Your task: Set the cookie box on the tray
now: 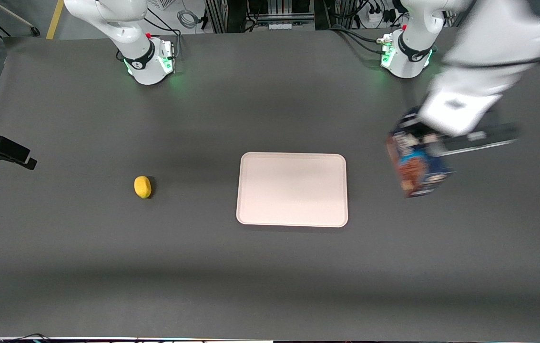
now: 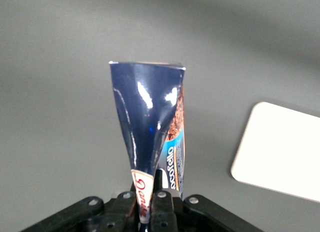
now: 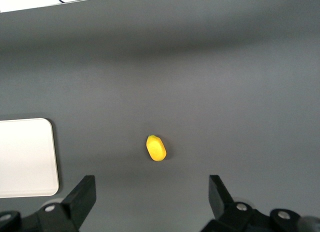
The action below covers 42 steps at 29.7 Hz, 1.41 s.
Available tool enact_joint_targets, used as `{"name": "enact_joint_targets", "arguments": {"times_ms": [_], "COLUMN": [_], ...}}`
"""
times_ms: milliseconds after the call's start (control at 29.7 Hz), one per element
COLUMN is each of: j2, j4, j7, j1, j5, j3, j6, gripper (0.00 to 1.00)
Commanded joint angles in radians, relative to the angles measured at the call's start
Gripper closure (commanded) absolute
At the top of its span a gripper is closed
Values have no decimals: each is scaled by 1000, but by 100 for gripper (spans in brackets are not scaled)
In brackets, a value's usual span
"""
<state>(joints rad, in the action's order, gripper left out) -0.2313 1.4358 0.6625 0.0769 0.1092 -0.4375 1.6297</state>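
Observation:
The dark blue cookie box (image 1: 417, 164) hangs in the air above the table, toward the working arm's end, off to the side of the tray. My left gripper (image 1: 429, 140) is shut on the box's pinched end, and the arm above it looks blurred. In the left wrist view the box (image 2: 150, 127) runs out from between the closed fingers (image 2: 161, 199), squeezed thin where they clamp it. The pale pinkish-white tray (image 1: 292, 188) lies flat at the table's middle with nothing on it; one end of the tray (image 2: 280, 152) shows in the left wrist view.
A small yellow lemon-shaped object (image 1: 142, 186) lies on the table toward the parked arm's end, well apart from the tray. The two arm bases (image 1: 405, 55) stand along the table edge farthest from the front camera.

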Motion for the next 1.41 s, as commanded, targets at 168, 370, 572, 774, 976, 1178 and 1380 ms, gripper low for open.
{"name": "enact_joint_targets", "arguments": {"times_ms": [168,370,572,774,976,1178,1380], "j2": [-273,-391,-392,-388,-388,-349,-241], "j4": [-14,-5,96,150,150,147,88], "j7": [19,20,19,20,22,19,5], "j1": [50,86,89,95,95,78,61], "j5": [76,125,127,127,127,110,31], "j3": [-10,-10,-10,-10,-10,-7,43], "j6": [166,237,301,332,334,311,176], "gripper": [100,100,100,96,0,0,0]}}
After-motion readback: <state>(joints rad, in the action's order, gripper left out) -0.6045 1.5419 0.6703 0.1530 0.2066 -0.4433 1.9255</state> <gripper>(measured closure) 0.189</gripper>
